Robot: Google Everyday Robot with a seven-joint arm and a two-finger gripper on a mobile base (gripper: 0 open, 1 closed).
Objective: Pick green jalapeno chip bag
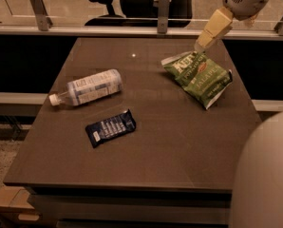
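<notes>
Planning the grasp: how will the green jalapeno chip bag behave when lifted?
The green jalapeno chip bag looks puffy and crinkled, so probably light and apt to crumple. Its thin edges will likely flop. The claw hovers by its far edge.

1. The green jalapeno chip bag [198, 77] is a crinkly green snack bag with white lettering, a small red-orange emblem and white edges.
2. It lies on the bench [146, 165], in the bench's far right part, set diagonally to the bench's edges.
3. The pincer [202, 42] hangs above the bench's far right part, close over the bag's far end.
</notes>
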